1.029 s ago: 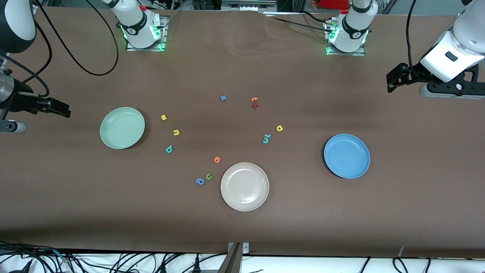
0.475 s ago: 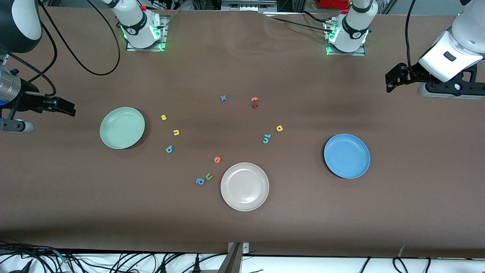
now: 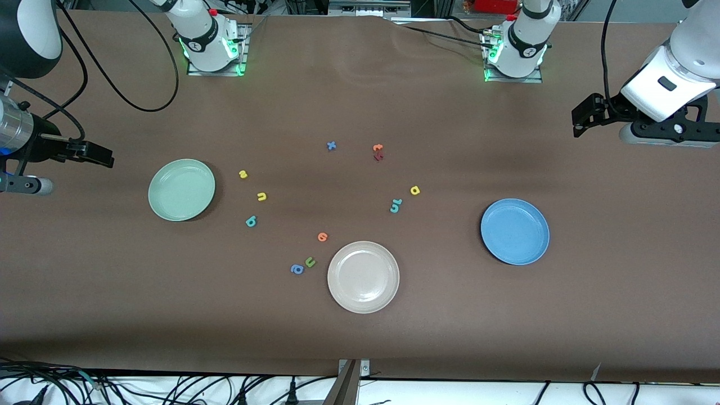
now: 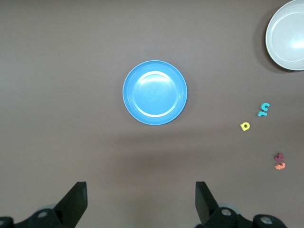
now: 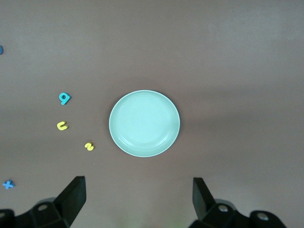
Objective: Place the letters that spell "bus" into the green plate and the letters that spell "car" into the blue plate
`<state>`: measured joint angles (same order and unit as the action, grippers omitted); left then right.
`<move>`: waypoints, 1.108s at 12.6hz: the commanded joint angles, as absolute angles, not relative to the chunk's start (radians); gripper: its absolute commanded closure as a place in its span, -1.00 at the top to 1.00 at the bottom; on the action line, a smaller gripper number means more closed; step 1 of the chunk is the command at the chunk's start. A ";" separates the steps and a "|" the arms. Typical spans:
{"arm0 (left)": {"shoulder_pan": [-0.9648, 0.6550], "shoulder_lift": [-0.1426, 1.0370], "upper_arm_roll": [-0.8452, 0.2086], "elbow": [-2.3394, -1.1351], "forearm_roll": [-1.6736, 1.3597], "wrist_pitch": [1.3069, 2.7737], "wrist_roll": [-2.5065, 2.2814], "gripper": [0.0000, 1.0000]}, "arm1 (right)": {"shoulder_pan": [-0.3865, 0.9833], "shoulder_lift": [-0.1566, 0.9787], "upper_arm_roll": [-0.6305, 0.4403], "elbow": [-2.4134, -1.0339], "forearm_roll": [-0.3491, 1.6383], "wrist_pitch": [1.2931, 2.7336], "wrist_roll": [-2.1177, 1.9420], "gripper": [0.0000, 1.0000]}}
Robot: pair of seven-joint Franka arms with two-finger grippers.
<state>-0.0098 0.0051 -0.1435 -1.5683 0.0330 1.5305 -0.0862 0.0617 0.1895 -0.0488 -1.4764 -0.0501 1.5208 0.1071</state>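
Observation:
The pale green plate (image 3: pixel 181 189) (image 5: pixel 144 123) lies toward the right arm's end of the table. Beside it are the yellow "s" (image 3: pixel 243 174) (image 5: pixel 89 146), yellow "u" (image 3: pixel 261 196) (image 5: pixel 62 125) and teal "b" (image 3: pixel 251 221) (image 5: pixel 64 98). The blue plate (image 3: pixel 514 231) (image 4: pixel 155 92) lies toward the left arm's end. Near it are the yellow "a" (image 3: pixel 415 190) (image 4: pixel 245 126) and the teal "c" and "r" (image 3: pixel 396 206) (image 4: pixel 264 109), which touch each other. My right gripper (image 3: pixel 102 157) (image 5: pixel 138 187) hangs open and empty, high beside the green plate. My left gripper (image 3: pixel 579 121) (image 4: pixel 140 190) hangs open and empty, high beside the blue plate.
A beige plate (image 3: pixel 363 277) (image 4: pixel 289 35) lies nearest the front camera, mid-table. Beside it are an orange letter (image 3: pixel 322 237), a green "u" (image 3: pixel 310 262) and a blue "a" (image 3: pixel 296 269). A blue "x" (image 3: pixel 331 145) and an orange and red pair (image 3: pixel 378 152) lie farther back.
My right gripper has drifted a little toward the green plate. My left arm has shifted only slightly. No letter or plate has moved.

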 commanded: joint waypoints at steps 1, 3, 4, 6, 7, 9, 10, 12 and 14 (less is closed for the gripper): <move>-0.009 -0.006 -0.146 -1.583 0.025 1.543 -0.078 1.00 | 0.064 0.164 -0.051 -1.494 -0.041 1.509 0.118 0.99; -0.009 -0.006 -0.146 -1.582 0.025 1.543 -0.078 1.00 | 0.064 0.161 -0.051 -1.497 -0.041 1.508 0.118 0.99; -0.009 -0.006 -0.146 -1.582 0.025 1.543 -0.078 1.00 | 0.064 0.161 -0.051 -1.497 -0.040 1.509 0.120 0.99; -0.009 -0.006 -0.146 -1.582 0.025 1.543 -0.078 1.00 | 0.064 0.161 -0.051 -1.497 -0.040 1.511 0.120 0.99; -0.009 -0.006 -0.146 -1.582 0.025 1.543 -0.078 1.00 | 0.064 0.163 -0.051 -1.500 -0.040 1.512 0.118 0.99; -0.009 -0.006 -0.146 -1.582 0.025 1.543 -0.078 1.00 | 0.064 0.163 -0.049 -1.503 -0.038 1.514 0.120 0.99; -0.009 -0.006 -0.146 -1.583 0.025 1.543 -0.080 1.00 | 0.064 0.164 -0.049 -1.503 -0.038 1.516 0.120 0.99; -0.009 -0.006 -0.146 -1.583 0.025 1.543 -0.078 1.00 | 0.064 0.164 -0.049 -1.505 -0.037 1.511 0.120 0.99; -0.009 -0.006 -0.146 -1.582 0.025 1.543 -0.078 1.00 | 0.064 0.163 -0.049 -1.508 -0.035 1.509 0.120 0.99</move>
<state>-0.0106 0.0052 -0.1445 -1.5683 0.0330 1.5305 -0.0862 0.0617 0.1890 -0.0488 -1.4801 -0.0485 1.5133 0.1082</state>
